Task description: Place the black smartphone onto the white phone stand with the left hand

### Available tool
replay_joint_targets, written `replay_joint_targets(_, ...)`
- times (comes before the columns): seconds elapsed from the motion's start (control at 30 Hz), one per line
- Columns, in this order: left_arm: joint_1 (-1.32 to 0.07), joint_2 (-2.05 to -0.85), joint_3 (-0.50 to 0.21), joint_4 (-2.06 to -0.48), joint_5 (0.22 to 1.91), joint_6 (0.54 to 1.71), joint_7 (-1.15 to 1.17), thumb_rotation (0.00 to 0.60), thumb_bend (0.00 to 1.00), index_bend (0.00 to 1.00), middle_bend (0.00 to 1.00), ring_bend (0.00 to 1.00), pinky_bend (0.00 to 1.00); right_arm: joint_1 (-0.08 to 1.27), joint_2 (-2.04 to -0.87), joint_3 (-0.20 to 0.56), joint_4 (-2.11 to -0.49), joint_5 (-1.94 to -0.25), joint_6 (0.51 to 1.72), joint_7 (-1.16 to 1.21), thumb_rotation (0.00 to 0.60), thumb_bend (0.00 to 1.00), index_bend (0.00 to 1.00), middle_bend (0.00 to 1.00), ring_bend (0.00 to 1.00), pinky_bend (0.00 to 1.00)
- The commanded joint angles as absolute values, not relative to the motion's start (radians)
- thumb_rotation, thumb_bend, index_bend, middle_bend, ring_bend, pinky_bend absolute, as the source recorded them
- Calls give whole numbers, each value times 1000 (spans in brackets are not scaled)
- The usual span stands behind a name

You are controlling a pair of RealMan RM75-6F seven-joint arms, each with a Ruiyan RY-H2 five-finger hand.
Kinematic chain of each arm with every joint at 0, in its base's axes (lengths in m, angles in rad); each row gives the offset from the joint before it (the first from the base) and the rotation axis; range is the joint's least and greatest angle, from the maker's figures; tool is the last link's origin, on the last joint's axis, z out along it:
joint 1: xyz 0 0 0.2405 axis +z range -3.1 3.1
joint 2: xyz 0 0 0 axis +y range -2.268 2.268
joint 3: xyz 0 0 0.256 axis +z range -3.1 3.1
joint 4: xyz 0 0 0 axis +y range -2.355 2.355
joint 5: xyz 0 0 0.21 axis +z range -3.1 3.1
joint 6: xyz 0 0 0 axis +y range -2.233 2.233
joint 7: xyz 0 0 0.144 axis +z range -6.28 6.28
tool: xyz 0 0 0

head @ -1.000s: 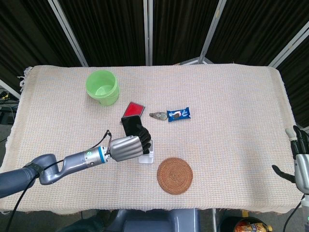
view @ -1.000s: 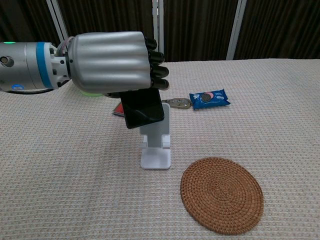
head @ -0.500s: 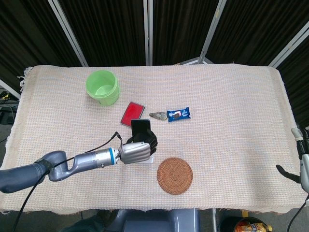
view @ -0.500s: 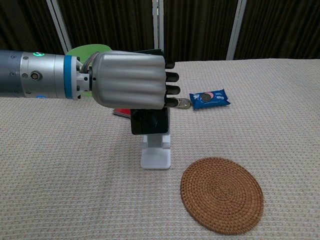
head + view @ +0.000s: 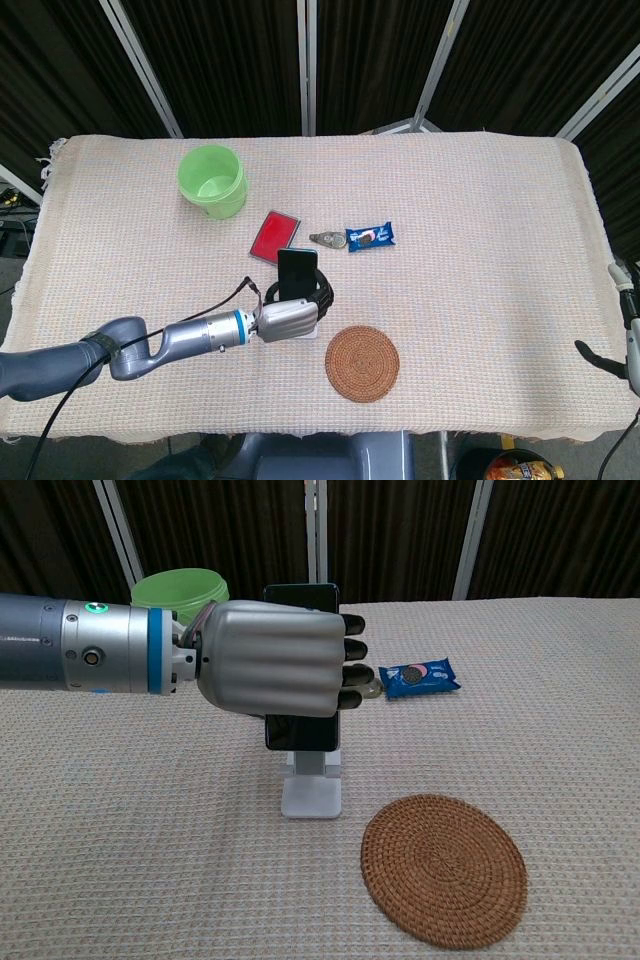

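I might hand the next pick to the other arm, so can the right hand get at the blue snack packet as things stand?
Probably not easily. The right hand sits at the table's far right edge, while the packet lies near the middle, beyond the coaster. Nothing blocks the way; the stretch itself is the doubt.

In the left hand: one phone. On the surface (image 5: 480,220): one stand (image 5: 311,788), one green cup (image 5: 212,181), one red card (image 5: 273,235), one blue snack packet (image 5: 370,236), one small metal item (image 5: 325,239), one round woven mat (image 5: 362,363). Two hands: left (image 5: 270,660), right (image 5: 628,325).
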State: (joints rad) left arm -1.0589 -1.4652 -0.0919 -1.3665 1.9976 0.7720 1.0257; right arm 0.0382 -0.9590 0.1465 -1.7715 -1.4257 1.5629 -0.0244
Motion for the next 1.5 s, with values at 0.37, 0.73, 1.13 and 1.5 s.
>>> replay_joint_targets(0.37,-1035,-1527,-94,-1360,1951,752,1117,600,5,464,266,386,346,33,-948,147,-1771,-1425,1567,-1,600,0,0,0,0,0)
replay_joint_targets(0.73,-1033,-1555,-75,-1343,1943,756,1134,600,1,406,191,300,292,31,-944,148,-1770,-1424,1567,8,600,0,0,0,0,0)
replay_joint_targets(1.13,-1020,-1536,-86,-1372,1922,776,1157,600,0,70,0,0,62,29,-941,146,-1773,-1430,1570,10,600,0,0,0,0,0)
replay_joint_targets(1.5,-829,-1396,-197,-1514,1709,1066,969,600,0,56,0,0,0,29,-937,138,-1780,-1446,1568,15,600,0,0,0,0,0)
